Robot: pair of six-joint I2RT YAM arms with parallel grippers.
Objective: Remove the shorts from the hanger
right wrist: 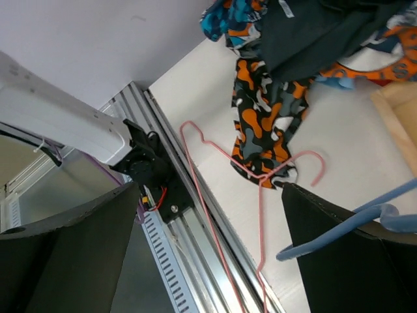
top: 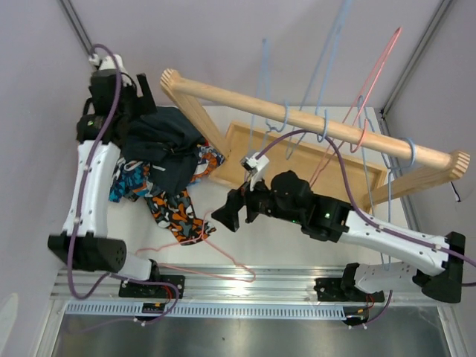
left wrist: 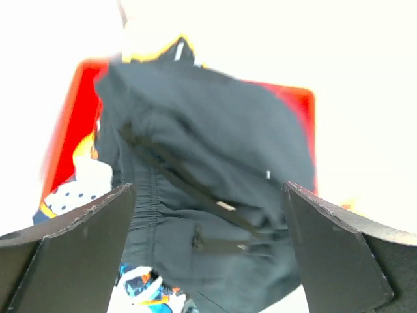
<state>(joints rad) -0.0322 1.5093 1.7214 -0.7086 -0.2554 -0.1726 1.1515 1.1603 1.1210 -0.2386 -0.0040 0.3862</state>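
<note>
Shorts: lay heaped on the table (top: 290,249) at the left, beside the left arm, with the black shorts (top: 165,145) uppermost and the patterned shorts (top: 175,213) spilling toward the near edge. No yellow or plain blue pair could be made out.
Left gripper (left wrist: 208,195): hung directly above the black shorts with its jaws wide apart and nothing between them.
Right gripper (top: 226,213): reached across to the near right edge of the heap, jaws apart and empty.
Pink hanger (top: 223,260): lay bare on the table, its hook end against the hem of the patterned shorts.
Task state (judged): no garment seemed to hang from any hanger in view, so much appeared left to do.
Risk, heap: the folds overlapped, so a grasp from above could have lifted several pairs together or snagged the black drawcord.
Risk, hook: dragging either the patterned shorts or the pink hanger could have caught wire in fabric.
Risk, rail: the right arm lay beneath the wooden rail (top: 312,123); raising it could have struck the rail or what hung from it.
Blue hanger (right wrist: 339,228): curved just beside one right finger; whether it touched could not be told.
Surroundings: rail hangers (top: 324,132), blue and one pinkish red, hung empty; a wooden tray (top: 242,145) sat below the rail.
Obstruction: the rail and its hangers crowded the space above the right arm.
</note>
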